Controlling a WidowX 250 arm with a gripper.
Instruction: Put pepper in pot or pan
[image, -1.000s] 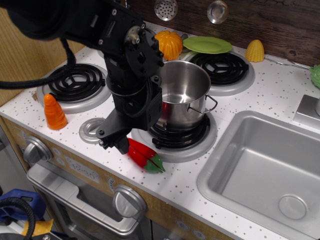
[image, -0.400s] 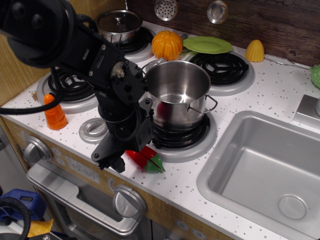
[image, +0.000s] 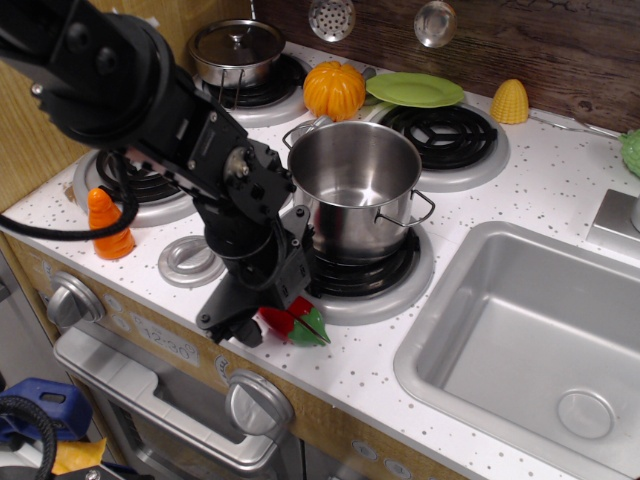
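The red pepper (image: 283, 321) with its green stem cap lies on the white counter in front of the near right burner, its left end hidden under my gripper. My gripper (image: 262, 318) is down at the counter over that left end. One dark finger (image: 243, 330) stands just left of the red body, and the jaws look open around it. The large shiny steel pot (image: 352, 196) with wire loop handles stands lidless and empty on that burner, just behind and to the right of the gripper.
An orange cone (image: 108, 222) stands at the left by the coil burner. A smaller lidded pot (image: 237, 50), an orange pumpkin (image: 334, 88), a green plate (image: 414, 89) and a yellow corn (image: 509, 101) sit at the back. The sink (image: 520, 340) is at the right.
The gripper has come down from above the counter to the pepper and shifted slightly right over its left end. The pepper has not moved.
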